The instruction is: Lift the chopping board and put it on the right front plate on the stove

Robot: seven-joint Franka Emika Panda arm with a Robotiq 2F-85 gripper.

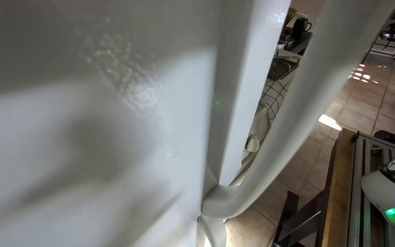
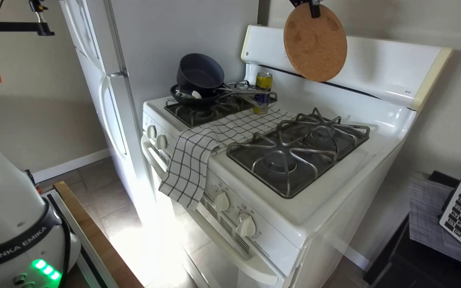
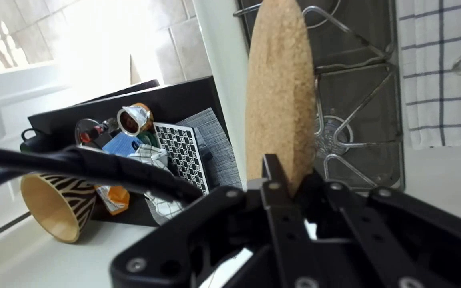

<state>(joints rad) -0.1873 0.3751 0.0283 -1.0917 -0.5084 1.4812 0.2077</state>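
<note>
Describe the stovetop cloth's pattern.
The cloth is white with dark grid lines, clearest in an exterior view.

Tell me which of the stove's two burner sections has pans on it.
The fridge-side burner section: two stacked dark pans sit there. The other burner section, across the checked towel, has none.

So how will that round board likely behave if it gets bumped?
Probably stiff: the board hangs without sagging. Perhaps light for its size, given its cork-like face. It might swivel, since the gripper pinches it near the rim.
</note>
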